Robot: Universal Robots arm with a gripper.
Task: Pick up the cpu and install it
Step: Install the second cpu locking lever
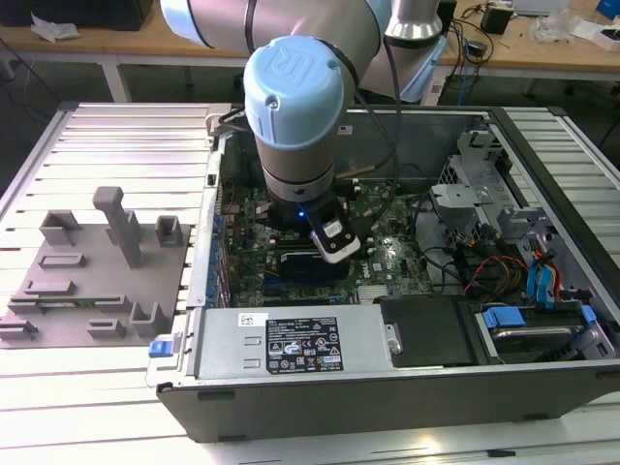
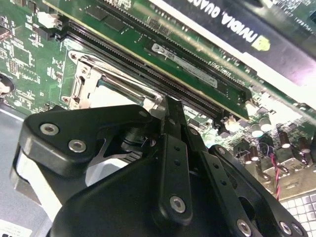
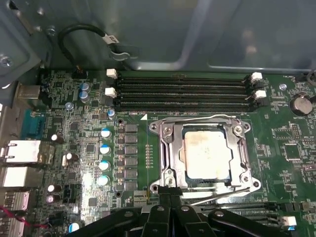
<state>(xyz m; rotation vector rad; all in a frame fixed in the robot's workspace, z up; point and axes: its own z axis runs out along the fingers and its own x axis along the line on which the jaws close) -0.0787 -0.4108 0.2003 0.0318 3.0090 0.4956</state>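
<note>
Landmark: the socket frame [image 3: 205, 153], a metal-rimmed square on the green motherboard [image 3: 74, 123] inside the open computer case [image 1: 407, 387].
Cpu: the cpu [image 3: 206, 152] lies flat inside the socket frame, its pale silver-white top facing up and smeared with a dull residue; the frame's metal rim runs around all four of its sides. In the second wrist view a sliver of the cpu [image 2: 106, 94] shows within the frame [image 2: 81, 81], above the black gripper body.
Gripper: the gripper [image 3: 168, 195] hangs just beside the socket frame's near edge, its black fingers [image 3: 165, 197] drawn together tip to tip with nothing between them. In the second wrist view the gripper [image 2: 170, 106] reaches to the corner of the frame; whether it touches the metal I cannot tell.
Arm: in the exterior view the arm's pale blue joint [image 1: 294, 92] stands over the middle of the case, hiding the socket frame below it.
Memory slots: four dark empty slots [image 3: 182, 91] run parallel just beyond the far side of the socket frame.
Power supply: a grey box with a white label [image 1: 300, 344] sits along the case wall, on the near side of the socket area in the exterior view.
Fixture plate: a grey plate with raised blocks [image 1: 92, 281] lies outside the case, well apart from the socket frame, at the exterior view's left.
</note>
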